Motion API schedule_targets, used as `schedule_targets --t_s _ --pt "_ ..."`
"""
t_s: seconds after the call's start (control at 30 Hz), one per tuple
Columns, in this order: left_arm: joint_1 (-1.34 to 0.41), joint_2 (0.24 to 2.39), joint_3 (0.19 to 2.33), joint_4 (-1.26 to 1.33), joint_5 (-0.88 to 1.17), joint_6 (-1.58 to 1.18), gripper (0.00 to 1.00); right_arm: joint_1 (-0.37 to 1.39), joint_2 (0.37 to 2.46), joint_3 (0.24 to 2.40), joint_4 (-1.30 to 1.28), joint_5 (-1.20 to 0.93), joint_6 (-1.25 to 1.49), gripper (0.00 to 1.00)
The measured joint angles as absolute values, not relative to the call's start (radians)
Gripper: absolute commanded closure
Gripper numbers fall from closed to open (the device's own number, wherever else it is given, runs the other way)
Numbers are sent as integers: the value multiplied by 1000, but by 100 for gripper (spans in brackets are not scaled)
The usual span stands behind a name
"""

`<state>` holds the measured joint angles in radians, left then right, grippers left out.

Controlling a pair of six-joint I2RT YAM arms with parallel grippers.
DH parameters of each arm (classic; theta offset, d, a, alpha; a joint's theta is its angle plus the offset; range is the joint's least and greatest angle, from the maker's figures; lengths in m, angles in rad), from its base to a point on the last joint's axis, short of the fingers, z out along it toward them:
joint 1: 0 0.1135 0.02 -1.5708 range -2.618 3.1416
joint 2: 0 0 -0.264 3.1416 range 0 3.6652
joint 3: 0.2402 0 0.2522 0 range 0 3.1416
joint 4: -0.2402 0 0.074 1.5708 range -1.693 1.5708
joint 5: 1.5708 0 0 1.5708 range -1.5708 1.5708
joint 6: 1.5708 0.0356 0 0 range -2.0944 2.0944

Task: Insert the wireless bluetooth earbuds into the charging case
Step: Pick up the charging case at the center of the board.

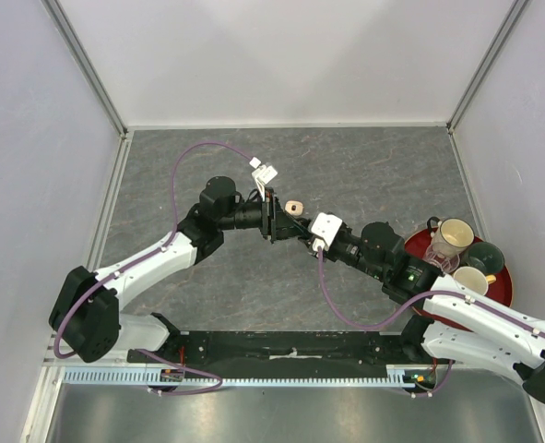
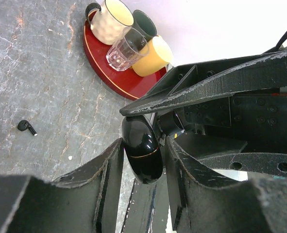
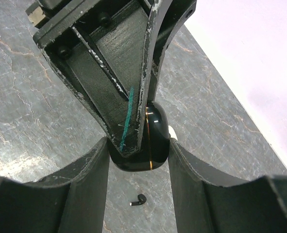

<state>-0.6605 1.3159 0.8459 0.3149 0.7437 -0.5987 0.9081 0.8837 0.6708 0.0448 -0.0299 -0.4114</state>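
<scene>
No legible text, label, brand or number anywhere.

Showing a round red tray (image 2: 95,60) lying on the grey marbled table (image 2: 46,82) beside the white wall, carrying a cream mug (image 2: 111,19), a dark green mug (image 2: 145,24), a yellow mug (image 2: 152,58) and a clear glass (image 2: 125,49), all crowding together.

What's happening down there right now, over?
Right jaws shut on black charging case, left jaws not yet closed around it. One black earbud loose on table. Red tray well aside.
</scene>
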Motion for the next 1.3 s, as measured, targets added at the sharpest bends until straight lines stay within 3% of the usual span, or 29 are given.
schedule_targets --t_s 0.47,0.5,0.57,0.73,0.77,0.8,1.0,1.2,1.3 --pt "-670 1333 857 306 752 -598 56 918 884 670 60 -25 -406 100" --pt "-670 1333 857 306 754 -598 58 919 884 670 62 -23 -405 100" --pt "-670 1333 857 305 756 -598 79 919 884 670 63 -20 -404 100" --pt "-670 1333 860 294 754 -606 90 921 884 668 63 -6 -416 98" --pt "-670 1333 860 293 755 -606 98 921 884 668 63 -5 -416 95" --pt "-670 1334 861 292 754 -606 98 921 884 668 63 -4 -416 92" --pt "-670 1342 870 290 758 -603 98 921 884 668 67 0 -404 26" --pt "-679 1316 853 299 744 -531 98 923 842 665 104 25 -329 4" --pt "-679 1234 816 306 696 -463 98 928 804 669 104 85 -243 2"
